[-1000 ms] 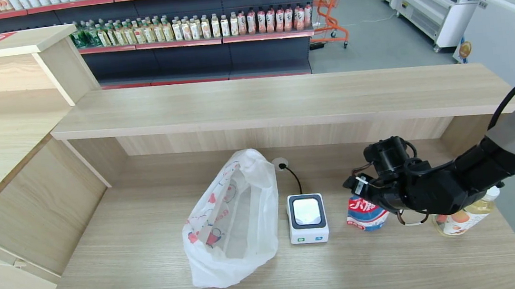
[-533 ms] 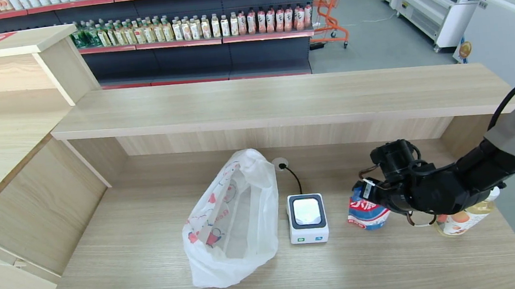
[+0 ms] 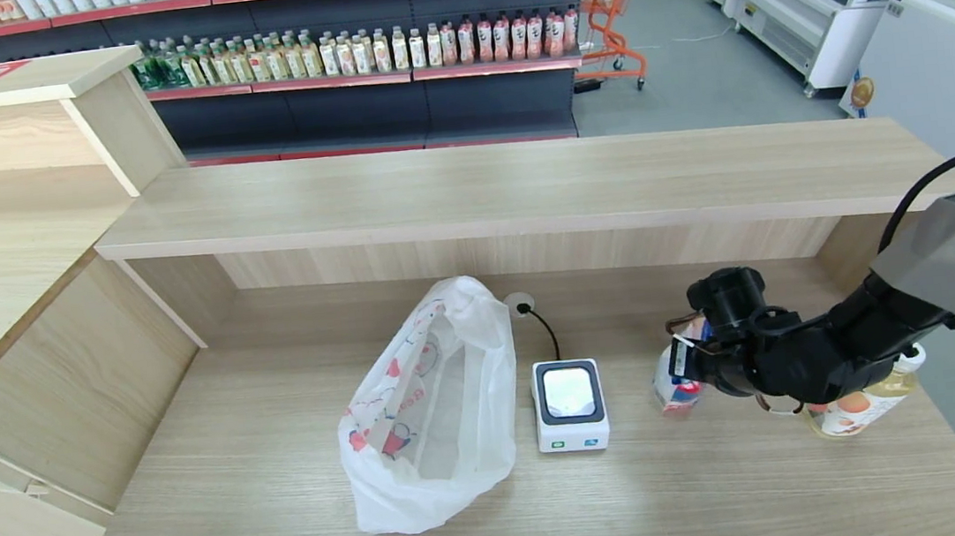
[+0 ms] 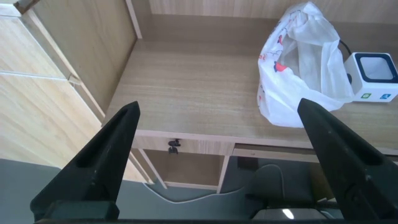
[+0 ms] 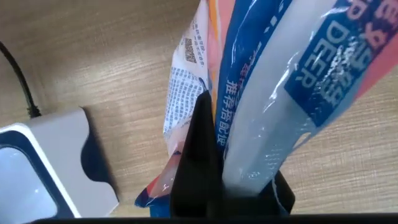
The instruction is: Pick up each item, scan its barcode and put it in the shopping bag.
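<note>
I'm looking at a light wood checkout counter (image 3: 732, 490) in a shop, with shelves of bottled drinks (image 3: 348, 51) across the aisle behind it. The snack packet (image 3: 674, 379), blue, white and red, is at the right of the counter, just right of the scanner (image 3: 570, 405) and apart from it. It stands close to upright, long axis running up and down with a slight lean, and its thin edge is turned toward my head camera. I can't tell whether its lower end touches the wood. In the right wrist view its printed back panel with a small square code faces the scanner's side. The right gripper (image 3: 686, 361) is clamped on the packet's upper part, one dark finger (image 5: 200, 143) pressed flat against the film. Behind that arm a drink bottle (image 3: 864, 400) stands upright near the counter's right edge. The scanner's black cable (image 3: 544, 327) runs back to a hole in the counter. Left of the scanner, the white shopping bag (image 3: 430, 406) slumps with its mouth open. The left gripper (image 4: 219, 107) hangs off the counter's front left, fingers spread wide, holding nothing.
</note>
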